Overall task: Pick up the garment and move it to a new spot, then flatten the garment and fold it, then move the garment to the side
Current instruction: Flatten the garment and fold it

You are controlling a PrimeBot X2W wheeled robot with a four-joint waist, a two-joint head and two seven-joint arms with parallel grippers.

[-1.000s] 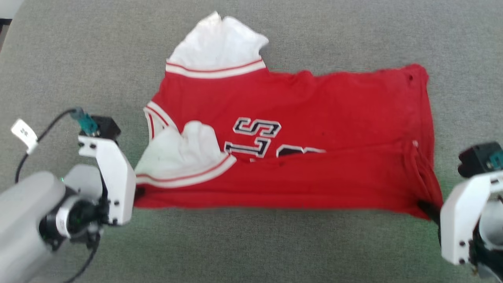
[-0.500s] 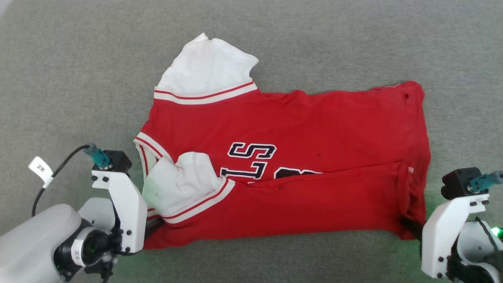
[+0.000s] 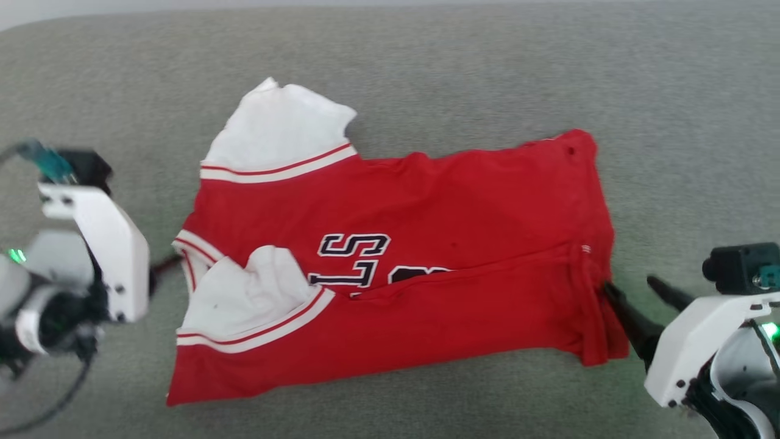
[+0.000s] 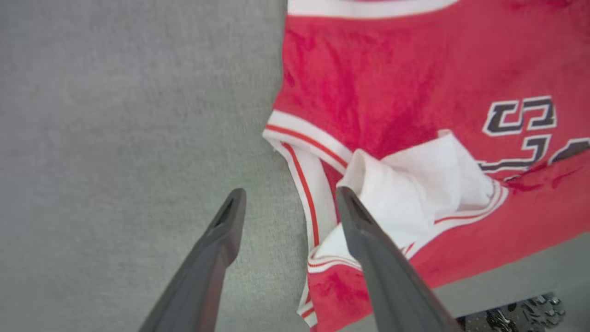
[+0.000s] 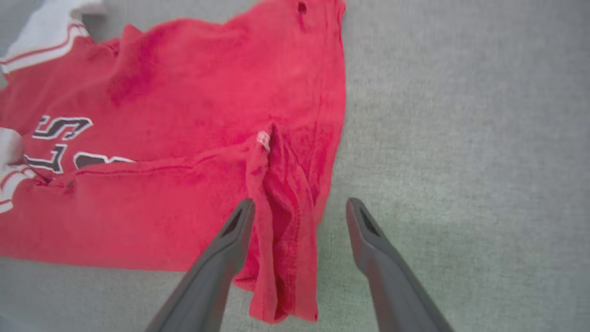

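A near fold of red cloth covers the near part of the lettering (image 3: 356,259) on the garment (image 3: 463,201), so it cannot be read whole. In the head view the left tool (image 3: 166,265) is blurred, its fingers mostly hidden behind a white bracket (image 3: 113,244). The right arm (image 3: 719,360) is cut off at the right edge.

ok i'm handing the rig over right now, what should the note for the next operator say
Left end effector: open, holding nothing, at the shirt's collar end.
Right end effector: open, holding nothing, at the bunched hem.
Shirt: lying on the grey surface, near edge folded over, partly covering the lettering.
Done: first lengthwise fold. Left: tuck in the far sleeve, finish folding, move it aside.
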